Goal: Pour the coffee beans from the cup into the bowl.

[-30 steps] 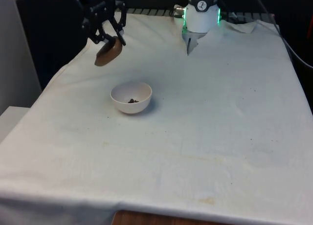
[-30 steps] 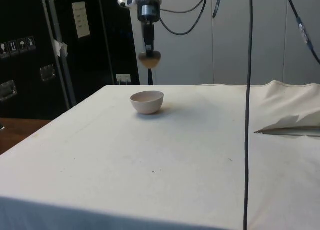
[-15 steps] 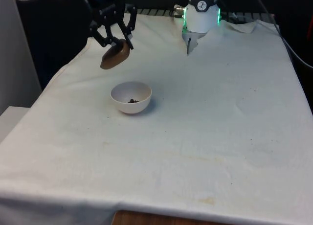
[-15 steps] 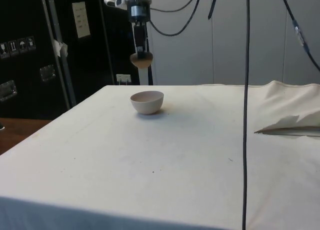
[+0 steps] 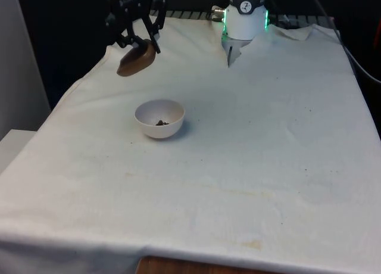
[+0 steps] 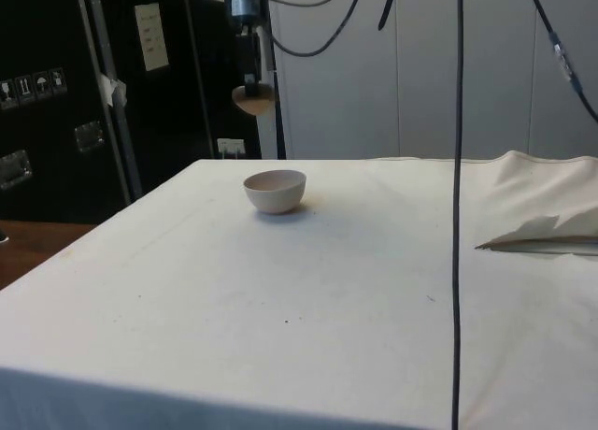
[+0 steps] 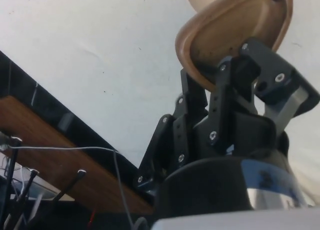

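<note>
White cloth (image 5: 250, 137); beans (image 5: 161, 123) in bowl (image 5: 159, 118) frontally.

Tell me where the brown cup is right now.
The brown cup hangs tilted in the gripper, above the table left of centre in the front view; the white bowl sits below it, nearer the camera.

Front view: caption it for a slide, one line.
Black gripper holds a tilted brown wooden cup above the white cloth, beyond a small white bowl containing a few coffee beans.
</note>
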Available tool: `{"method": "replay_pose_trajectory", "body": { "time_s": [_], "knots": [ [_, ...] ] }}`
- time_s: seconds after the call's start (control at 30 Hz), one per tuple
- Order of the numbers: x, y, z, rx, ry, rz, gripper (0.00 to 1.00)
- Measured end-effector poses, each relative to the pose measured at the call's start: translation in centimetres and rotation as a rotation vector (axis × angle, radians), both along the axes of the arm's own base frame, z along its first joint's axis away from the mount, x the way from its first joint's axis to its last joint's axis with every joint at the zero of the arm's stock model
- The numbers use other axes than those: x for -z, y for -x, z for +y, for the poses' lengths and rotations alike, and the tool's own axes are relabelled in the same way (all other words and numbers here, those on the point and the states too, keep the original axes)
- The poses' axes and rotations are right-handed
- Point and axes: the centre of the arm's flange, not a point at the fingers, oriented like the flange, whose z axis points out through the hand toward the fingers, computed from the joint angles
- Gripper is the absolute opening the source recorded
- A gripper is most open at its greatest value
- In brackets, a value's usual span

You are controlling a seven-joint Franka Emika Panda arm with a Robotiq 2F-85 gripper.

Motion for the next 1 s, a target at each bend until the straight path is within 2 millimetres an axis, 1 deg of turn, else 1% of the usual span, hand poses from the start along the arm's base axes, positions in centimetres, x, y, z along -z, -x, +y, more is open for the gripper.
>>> {"method": "replay_pose_trajectory", "body": {
  "time_s": [0.13,0.2,0.33,0.5,0.57,1.0],
  "knots": [
    [-0.9,-0.4,0.4,0.010,0.010,-0.006,0.02],
    [-0.9,-0.4,0.4,0.010,0.010,-0.006,0.02],
    [-2.0,-0.8,1.1,0.024,0.018,-0.012,0.02],
    [-2.8,-1.2,2.4,0.038,0.017,-0.013,0.02],
    [-2.8,-1.2,2.4,0.038,0.017,-0.013,0.02],
    [-3.1,-2.2,5.1,0.073,0.006,-0.004,0.02]
  ]
}}
